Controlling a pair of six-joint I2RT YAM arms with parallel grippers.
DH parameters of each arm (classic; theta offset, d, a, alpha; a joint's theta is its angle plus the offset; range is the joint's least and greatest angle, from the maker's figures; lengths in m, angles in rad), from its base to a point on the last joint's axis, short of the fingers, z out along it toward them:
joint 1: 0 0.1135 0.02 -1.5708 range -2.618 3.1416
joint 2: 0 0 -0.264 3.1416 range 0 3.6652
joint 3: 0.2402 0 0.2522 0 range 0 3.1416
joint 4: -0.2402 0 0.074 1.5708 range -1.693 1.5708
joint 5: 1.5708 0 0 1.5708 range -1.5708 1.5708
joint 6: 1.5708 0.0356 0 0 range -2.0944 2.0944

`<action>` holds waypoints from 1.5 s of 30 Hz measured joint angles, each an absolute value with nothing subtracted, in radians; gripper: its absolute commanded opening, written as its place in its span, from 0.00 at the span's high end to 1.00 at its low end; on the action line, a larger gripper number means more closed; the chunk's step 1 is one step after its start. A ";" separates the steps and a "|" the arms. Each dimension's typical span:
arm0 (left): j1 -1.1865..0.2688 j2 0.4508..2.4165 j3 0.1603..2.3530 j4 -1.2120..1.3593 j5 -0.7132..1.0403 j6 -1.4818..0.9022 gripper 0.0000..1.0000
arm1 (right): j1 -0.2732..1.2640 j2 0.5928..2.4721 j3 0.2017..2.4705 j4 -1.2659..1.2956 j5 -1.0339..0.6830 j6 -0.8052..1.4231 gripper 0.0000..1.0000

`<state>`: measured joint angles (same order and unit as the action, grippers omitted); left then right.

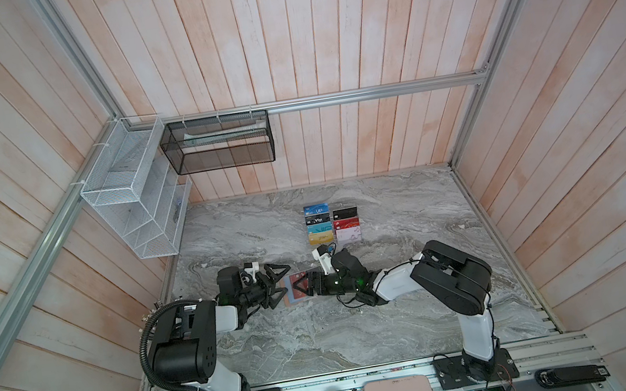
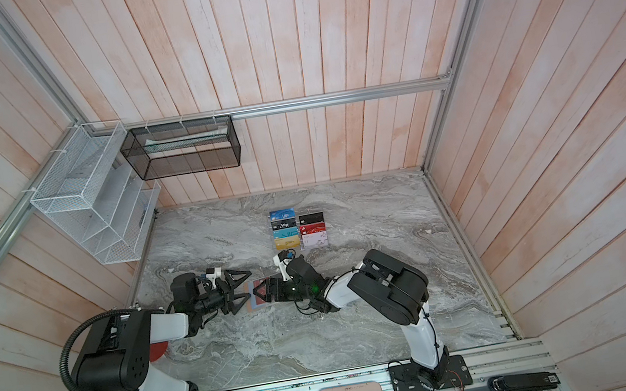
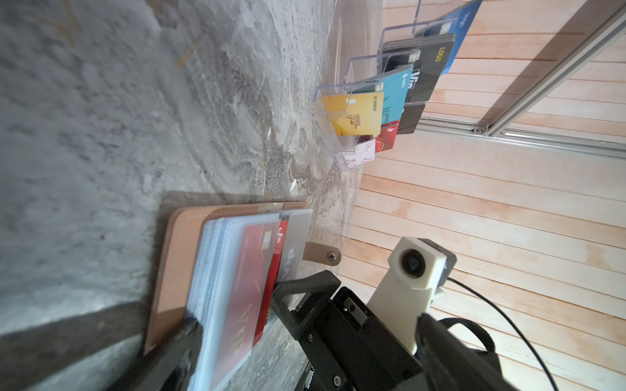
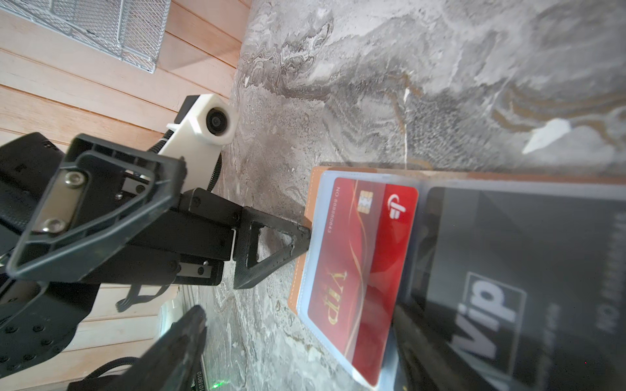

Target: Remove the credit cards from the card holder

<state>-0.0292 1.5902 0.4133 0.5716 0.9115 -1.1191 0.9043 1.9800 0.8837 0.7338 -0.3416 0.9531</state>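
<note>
So the tan leather-look bifold card holder (image 1: 292,298) lies open and flat on the grey marbled tabletop (image 1: 323,329), its long axis running between the 2 arms. The left tool (image 1: 288,279) is spread wide, 1 fingertip (image 4: 298,237) hovering over the holder's outer edge. The right tool (image 1: 303,286) comes in low from the opposite side, nearer the dark red credit card (image 4: 352,270), with its jaws apart and nothing pinched. The black Vip card (image 4: 508,270) sits beside it, and the clear acrylic card rack (image 1: 332,223) stands well behind.
</note>
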 measured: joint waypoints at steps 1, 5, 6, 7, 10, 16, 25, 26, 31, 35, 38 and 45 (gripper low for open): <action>-0.029 1.574 0.415 0.558 0.912 -1.120 0.00 | 0.905 1.981 0.884 0.735 -0.342 0.955 0.15; -0.029 1.534 0.437 0.532 0.912 -1.126 0.00 | 0.905 1.983 0.884 0.738 -0.342 0.963 0.16; -0.029 1.534 0.443 0.537 0.912 -1.131 0.00 | 0.905 1.983 0.884 0.739 -0.342 0.963 0.16; -0.029 1.535 0.444 0.539 0.912 -1.135 0.00 | 0.905 1.983 0.884 0.741 -0.342 0.966 0.16; -0.031 1.549 0.444 0.548 0.912 -1.146 0.00 | 0.905 1.984 0.883 0.741 -0.342 0.967 0.17; -0.043 1.601 0.435 0.581 0.912 -1.157 0.00 | 0.905 1.984 0.883 0.737 -0.340 0.967 0.18; -0.042 1.663 0.429 0.664 0.929 -1.168 0.00 | 0.907 1.984 0.883 0.721 -0.327 0.966 0.20; -0.042 1.668 0.427 0.675 0.932 -1.169 0.00 | 0.907 1.984 0.883 0.719 -0.325 0.966 0.21; -0.042 1.686 0.419 0.722 0.939 -1.172 0.00 | 0.908 1.984 0.883 0.716 -0.321 0.966 0.23; -0.042 1.696 0.411 0.753 0.943 -1.171 0.00 | 0.908 1.988 0.883 0.718 -0.321 0.973 0.29; -0.042 1.703 0.407 0.771 0.946 -1.171 0.00 | 0.908 1.998 0.883 0.732 -0.323 0.978 0.36; -0.042 1.716 0.401 0.803 0.954 -1.171 0.00 | 0.907 2.015 0.881 0.758 -0.335 0.994 0.56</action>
